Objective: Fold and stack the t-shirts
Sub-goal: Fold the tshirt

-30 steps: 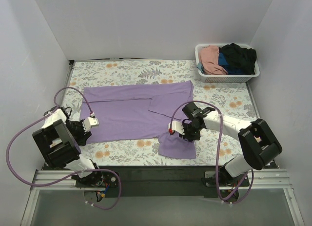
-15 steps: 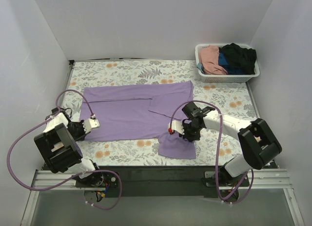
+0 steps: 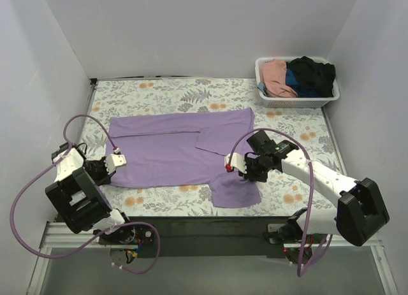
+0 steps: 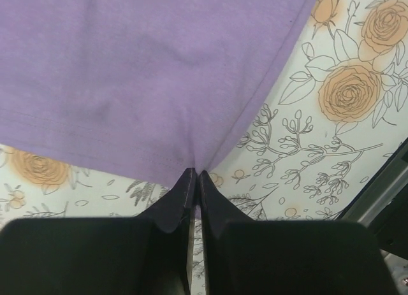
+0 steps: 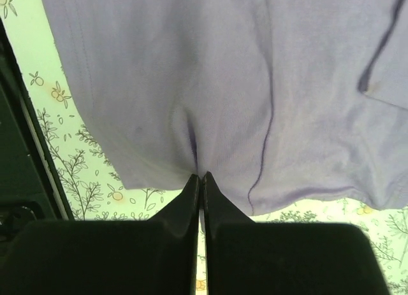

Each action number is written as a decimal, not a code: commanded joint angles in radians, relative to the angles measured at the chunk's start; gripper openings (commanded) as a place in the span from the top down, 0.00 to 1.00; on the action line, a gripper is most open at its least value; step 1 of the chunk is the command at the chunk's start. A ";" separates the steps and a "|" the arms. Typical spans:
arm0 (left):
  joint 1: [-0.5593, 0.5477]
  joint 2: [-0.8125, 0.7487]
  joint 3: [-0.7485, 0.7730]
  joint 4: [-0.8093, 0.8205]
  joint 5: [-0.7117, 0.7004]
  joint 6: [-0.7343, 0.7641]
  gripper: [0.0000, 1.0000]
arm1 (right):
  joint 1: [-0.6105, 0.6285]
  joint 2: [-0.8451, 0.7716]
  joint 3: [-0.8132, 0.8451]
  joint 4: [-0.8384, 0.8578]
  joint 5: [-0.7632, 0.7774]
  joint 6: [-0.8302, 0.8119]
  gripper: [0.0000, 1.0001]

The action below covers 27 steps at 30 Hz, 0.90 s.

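At the left edge of the flower-printed surface [image 3: 159,91], the black-and-white left arm [image 3: 73,180] reaches in low. Its jaws are clenched on the near-left edge of the large lavender-purple cloth t-shirt [image 3: 166,148]. The left wrist view shows the two dark tips pressed together, with the shirt's [image 4: 146,72] hemmed edge pinched between them and drawn into a small peak.

The shirt lies spread across the middle of the surface and looks partly folded, with one layer lapped over another towards its right end. A flap hangs down towards the near edge.

Just above that flap, the jaws of the right arm [image 3: 312,171] are also clamped on the cloth. In the right wrist view the fabric [image 5: 223,85] puckers into creases that run straight into the closed tips.

In the far-right corner stands a white slatted plastic basket [image 3: 296,102], well apart from both arms. It holds a crumpled pink shirt [image 3: 275,78], a blue one [image 3: 299,88] and a black one [image 3: 312,72].
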 commanded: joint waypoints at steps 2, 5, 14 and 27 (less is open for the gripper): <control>0.007 -0.004 0.085 -0.039 0.096 -0.005 1.00 | -0.050 0.009 0.103 -0.062 -0.040 0.011 0.99; 0.007 0.030 0.136 -0.051 0.126 -0.019 1.00 | -0.088 0.044 0.160 -0.079 -0.048 -0.018 0.99; 0.006 0.149 0.283 -0.057 0.234 -0.131 1.00 | -0.139 0.184 0.310 -0.134 -0.069 -0.070 0.99; -0.022 0.274 0.435 0.026 0.333 -0.315 1.00 | -0.191 0.360 0.522 -0.194 -0.090 -0.115 0.99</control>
